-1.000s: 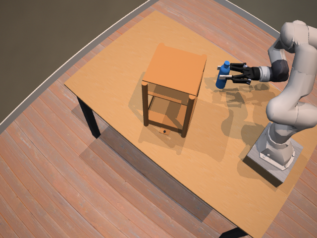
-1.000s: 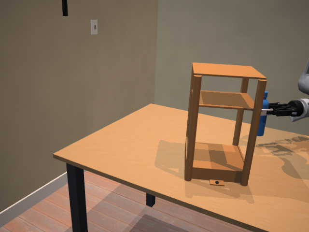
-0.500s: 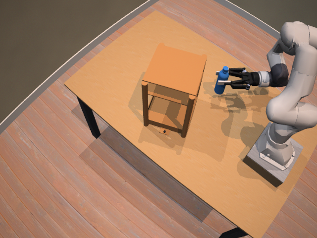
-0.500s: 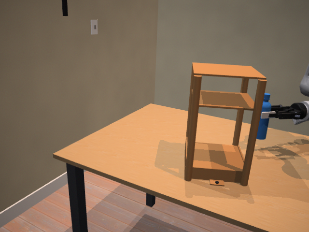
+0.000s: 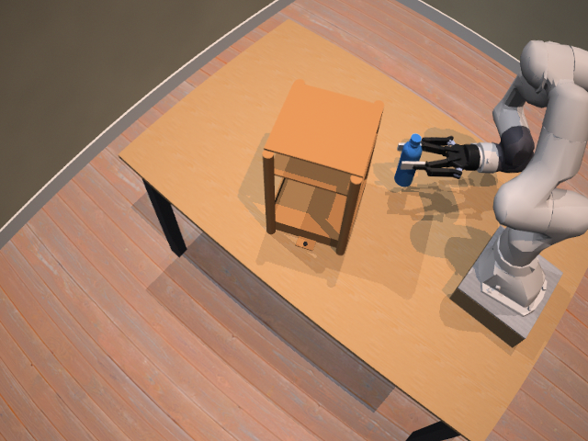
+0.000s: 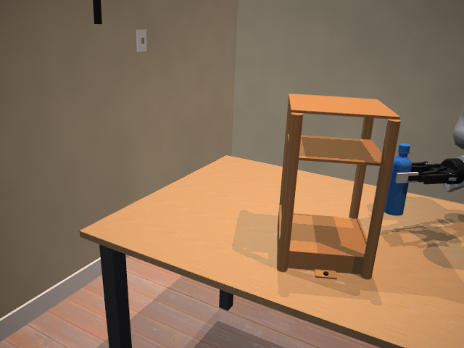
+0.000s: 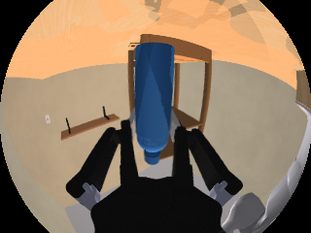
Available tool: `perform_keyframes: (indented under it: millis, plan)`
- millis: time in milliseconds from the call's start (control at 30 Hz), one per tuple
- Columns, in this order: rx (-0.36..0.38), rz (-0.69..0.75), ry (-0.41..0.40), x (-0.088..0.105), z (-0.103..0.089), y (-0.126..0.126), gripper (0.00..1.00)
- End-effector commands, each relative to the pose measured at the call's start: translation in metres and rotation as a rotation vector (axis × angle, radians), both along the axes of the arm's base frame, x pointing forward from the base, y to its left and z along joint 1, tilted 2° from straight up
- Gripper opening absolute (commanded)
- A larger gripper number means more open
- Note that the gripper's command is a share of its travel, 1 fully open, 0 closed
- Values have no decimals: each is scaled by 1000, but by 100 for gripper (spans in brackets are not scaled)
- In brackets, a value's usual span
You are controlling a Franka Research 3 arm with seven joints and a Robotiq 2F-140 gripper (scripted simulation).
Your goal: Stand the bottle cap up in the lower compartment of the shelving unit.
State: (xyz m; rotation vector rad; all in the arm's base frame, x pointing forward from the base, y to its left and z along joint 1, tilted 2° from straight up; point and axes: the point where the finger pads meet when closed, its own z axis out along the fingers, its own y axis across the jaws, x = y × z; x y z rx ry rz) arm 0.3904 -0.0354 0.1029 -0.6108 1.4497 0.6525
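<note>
The blue bottle (image 5: 408,161) with a blue cap stands upright, held off the table on the robot's side of the shelving unit (image 5: 319,163). My gripper (image 5: 407,153) is shut on the bottle, reaching in level from the side and clamping its upper body. In the exterior view the bottle (image 6: 399,184) shows just right of the unit's front right post, with the gripper (image 6: 402,177) on it. In the wrist view the bottle (image 7: 154,104) fills the gap between the fingers, with the shelving unit (image 7: 190,84) behind it. The lower compartment (image 6: 325,187) holds nothing.
A small tag with a black dot (image 5: 305,243) lies on the table beside the unit's base. The robot base (image 5: 510,282) stands at the table's right edge. The unit's posts (image 6: 382,194) frame its open sides.
</note>
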Motion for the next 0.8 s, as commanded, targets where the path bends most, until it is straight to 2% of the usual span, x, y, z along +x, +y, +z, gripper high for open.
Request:
perform_keyframes:
  millis: [0, 767]
  plan:
    - [-30, -5, -26, -1, 0, 5, 0]
    - [-30, -5, -26, -29, -1, 60, 0]
